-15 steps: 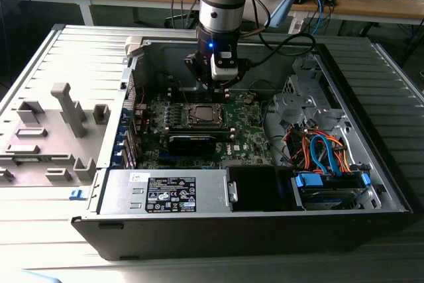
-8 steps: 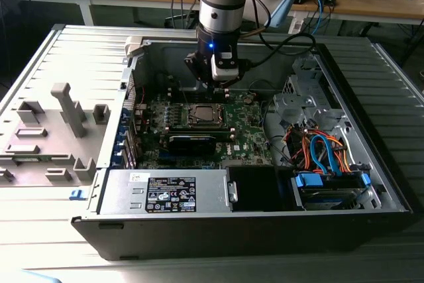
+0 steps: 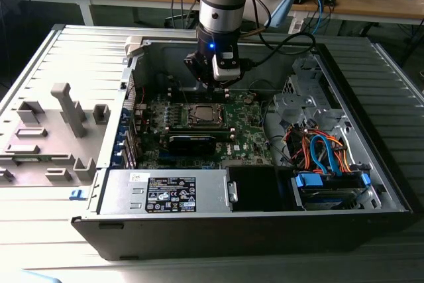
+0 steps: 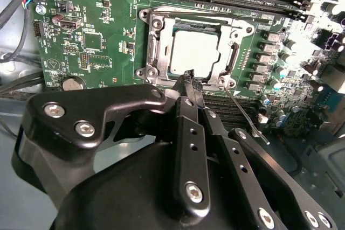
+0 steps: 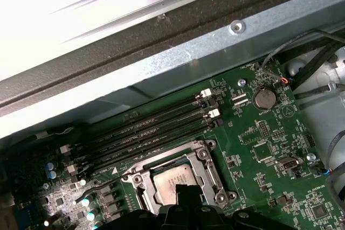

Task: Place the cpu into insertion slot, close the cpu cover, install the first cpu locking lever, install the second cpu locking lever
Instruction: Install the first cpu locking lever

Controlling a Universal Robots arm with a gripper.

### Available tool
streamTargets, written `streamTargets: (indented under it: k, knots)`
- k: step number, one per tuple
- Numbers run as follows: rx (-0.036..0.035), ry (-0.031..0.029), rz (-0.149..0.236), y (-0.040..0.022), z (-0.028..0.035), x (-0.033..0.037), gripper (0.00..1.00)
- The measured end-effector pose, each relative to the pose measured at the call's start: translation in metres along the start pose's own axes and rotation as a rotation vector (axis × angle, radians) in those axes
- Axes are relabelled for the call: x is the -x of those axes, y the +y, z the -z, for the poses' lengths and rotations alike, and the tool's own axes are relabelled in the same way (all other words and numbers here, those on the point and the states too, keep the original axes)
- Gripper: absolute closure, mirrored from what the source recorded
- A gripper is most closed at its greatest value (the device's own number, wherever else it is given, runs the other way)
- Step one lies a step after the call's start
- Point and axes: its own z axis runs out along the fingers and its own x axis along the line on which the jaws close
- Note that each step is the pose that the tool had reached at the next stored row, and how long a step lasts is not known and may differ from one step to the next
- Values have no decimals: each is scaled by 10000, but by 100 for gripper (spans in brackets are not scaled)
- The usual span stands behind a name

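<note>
Gripper [image 4: 188, 77], fingers pinched together w/ nothing held, sits at cover [image 4: 233, 57] edge mid-frame over seated cpu [image 4: 195, 52]; I'd press lever [image 4: 245, 117] slow & straight.

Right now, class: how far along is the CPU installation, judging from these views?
Done: the cpu sits in the insertion slot, with the cpu cover down around it. In hand: the gripper hovers at the socket's edge. Left: one thin locking lever sticks out unlatched.
</note>
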Motion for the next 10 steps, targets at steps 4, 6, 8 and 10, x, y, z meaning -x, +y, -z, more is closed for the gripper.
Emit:
streamTargets:
  k: [4,6,8,10]
  knots:
    - [1,0,3,0,0,0,89]
    - [1,0,4,0,0,0,89]
    - [1,1,4,0,0,0,89]
    - [0,2,49,0,0,0,89]
